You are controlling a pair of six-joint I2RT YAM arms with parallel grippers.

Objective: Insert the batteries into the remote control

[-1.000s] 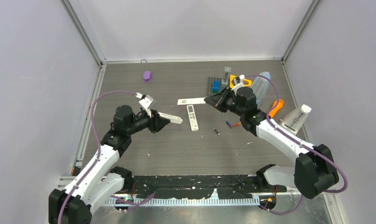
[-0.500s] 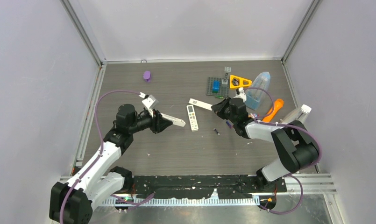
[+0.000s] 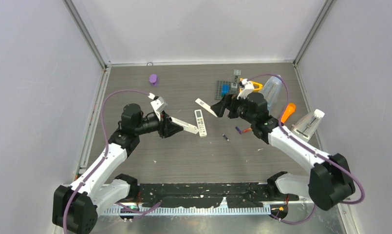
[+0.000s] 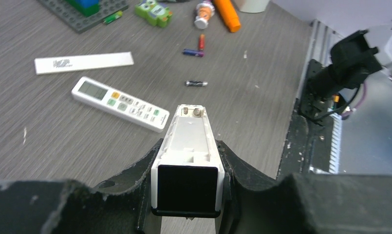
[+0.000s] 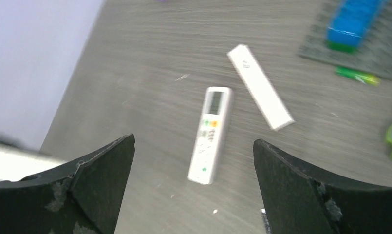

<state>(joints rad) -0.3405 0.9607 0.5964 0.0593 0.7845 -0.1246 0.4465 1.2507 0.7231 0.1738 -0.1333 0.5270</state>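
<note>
My left gripper (image 3: 170, 127) (image 4: 189, 156) is shut on a white remote control (image 3: 184, 128) (image 4: 190, 124), held off the table with its open battery bay facing up and two spring contacts showing at the far end. A second white remote (image 3: 200, 123) (image 5: 211, 134) lies face up on the table. Right of it lie three batteries: a blackish one (image 3: 226, 137) (image 4: 196, 83), a blue one (image 3: 237, 130) (image 4: 193, 52) and a red-orange one (image 3: 246, 130) (image 4: 201, 41). My right gripper (image 3: 218, 107) (image 5: 194, 141) hangs open and empty above the lying remote. A flat white cover strip (image 3: 203, 106) (image 5: 259, 87) lies just beyond it.
At the back right stand a grey baseplate (image 3: 222, 93) with a blue brick, an orange triangle (image 3: 254, 86), a clear bluish container (image 3: 274, 90), an orange carrot toy (image 3: 289, 112) and a white bottle (image 3: 308, 124). A purple object (image 3: 153, 78) lies at the back left.
My right gripper has opened and let go of the white strip, which now lies slanted on the table. My left gripper has shifted a little to the right with its remote.
</note>
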